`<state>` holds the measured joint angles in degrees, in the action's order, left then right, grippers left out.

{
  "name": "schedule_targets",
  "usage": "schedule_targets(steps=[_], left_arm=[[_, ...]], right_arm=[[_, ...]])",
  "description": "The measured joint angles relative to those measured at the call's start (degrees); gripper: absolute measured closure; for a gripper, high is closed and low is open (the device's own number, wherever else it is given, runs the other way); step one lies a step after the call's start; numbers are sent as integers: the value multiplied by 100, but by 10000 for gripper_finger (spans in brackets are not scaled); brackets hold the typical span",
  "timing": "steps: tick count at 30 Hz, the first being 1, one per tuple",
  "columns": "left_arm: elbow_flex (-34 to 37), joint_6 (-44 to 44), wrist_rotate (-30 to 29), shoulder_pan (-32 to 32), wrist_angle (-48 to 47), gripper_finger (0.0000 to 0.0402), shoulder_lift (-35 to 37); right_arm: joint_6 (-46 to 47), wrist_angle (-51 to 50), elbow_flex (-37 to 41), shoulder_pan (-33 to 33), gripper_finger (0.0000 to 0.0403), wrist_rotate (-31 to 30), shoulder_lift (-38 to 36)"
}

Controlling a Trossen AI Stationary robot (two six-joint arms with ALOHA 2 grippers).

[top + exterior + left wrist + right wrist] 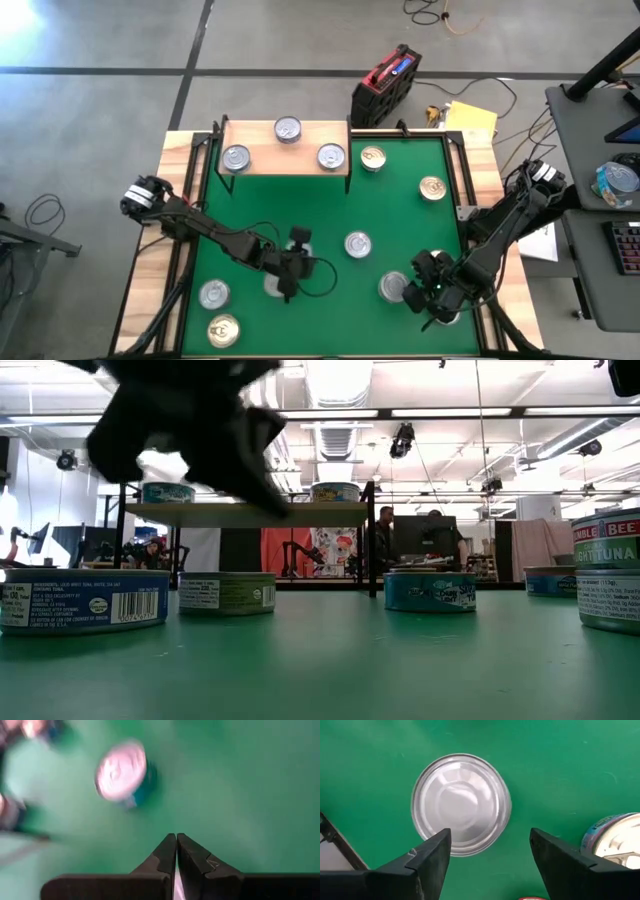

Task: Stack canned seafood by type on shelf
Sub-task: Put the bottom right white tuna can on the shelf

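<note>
Your right gripper (490, 852) hovers, fingers spread, over a silver tin (461, 804) at the mat's (320, 200) five o'clock; your left gripper (176, 845), fingers closed empty, hangs mid-mat.

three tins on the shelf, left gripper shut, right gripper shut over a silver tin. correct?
Not quite: the right gripper is open, jaws apart above the silver tin, per the right wrist view. Three tins on the shelf and the shut left gripper are right.

Three tins (287, 129) on the shelf (262, 158), others scattered before it.
</note>
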<state>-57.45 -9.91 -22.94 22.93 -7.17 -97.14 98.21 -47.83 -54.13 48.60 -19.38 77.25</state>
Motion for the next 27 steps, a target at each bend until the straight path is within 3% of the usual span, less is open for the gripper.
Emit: schedule_targets(steps=[5,12,18,27], left_arm=[[-282,-523,319,-21,641,401,-13],[-282,-553,536,-19,1137,401,-57],[-316,-687,768,-16,2035,401,-580],[-1202,-1090,756,-17,2155,401,-1636]], right_arm=[[-22,-121,0,-90,107,-11,-4],[-140,-114,20,-214,76,-40,2],[-142,-75,56,-214,78,-77,7],[-986,204,135,-214,96,-309,20]])
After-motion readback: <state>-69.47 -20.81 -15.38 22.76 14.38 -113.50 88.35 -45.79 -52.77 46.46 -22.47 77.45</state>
